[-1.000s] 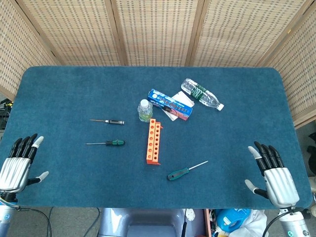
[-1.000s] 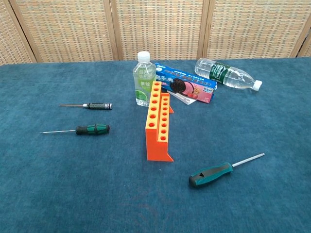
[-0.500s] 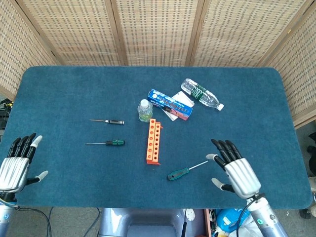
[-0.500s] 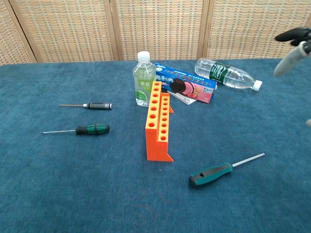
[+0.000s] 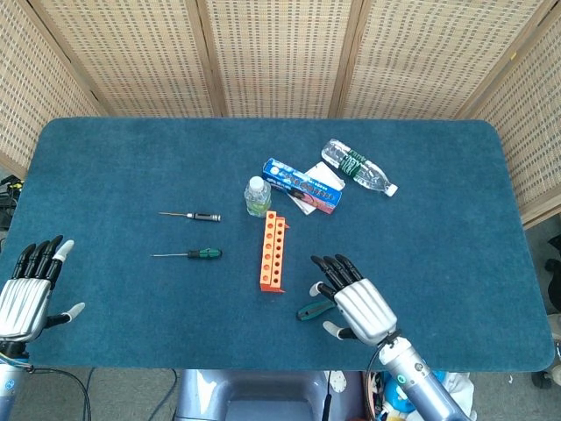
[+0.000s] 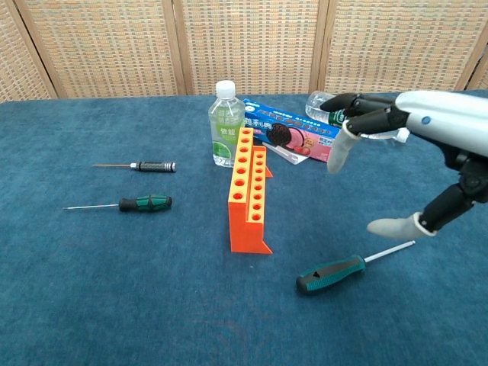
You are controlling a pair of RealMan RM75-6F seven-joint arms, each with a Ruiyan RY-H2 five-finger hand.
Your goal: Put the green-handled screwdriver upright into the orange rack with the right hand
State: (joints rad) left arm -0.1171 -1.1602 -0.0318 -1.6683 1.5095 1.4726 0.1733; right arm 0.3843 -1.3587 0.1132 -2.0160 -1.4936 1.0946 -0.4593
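A green-handled screwdriver (image 6: 332, 274) lies flat on the blue table (image 5: 123, 158), front right of the orange rack (image 5: 273, 252) (image 6: 250, 191). Its shaft points right and away. In the head view only its handle end (image 5: 308, 310) shows past my right hand (image 5: 352, 301). That hand (image 6: 415, 126) hovers above the screwdriver with its fingers spread and nothing in it. The rack stands upright with its holes empty. My left hand (image 5: 26, 289) is open at the table's front left corner.
A smaller green-and-black screwdriver (image 5: 197, 254) (image 6: 142, 203) and a black-handled one (image 5: 195, 216) (image 6: 145, 165) lie left of the rack. Behind the rack are a small upright bottle (image 5: 256, 196) (image 6: 226, 126), a blue box (image 5: 300, 184) (image 6: 293, 136) and a lying clear bottle (image 5: 358, 167).
My right hand has swept left from the table's front right corner to above the screwdriver. The left hand and all objects have stayed put.
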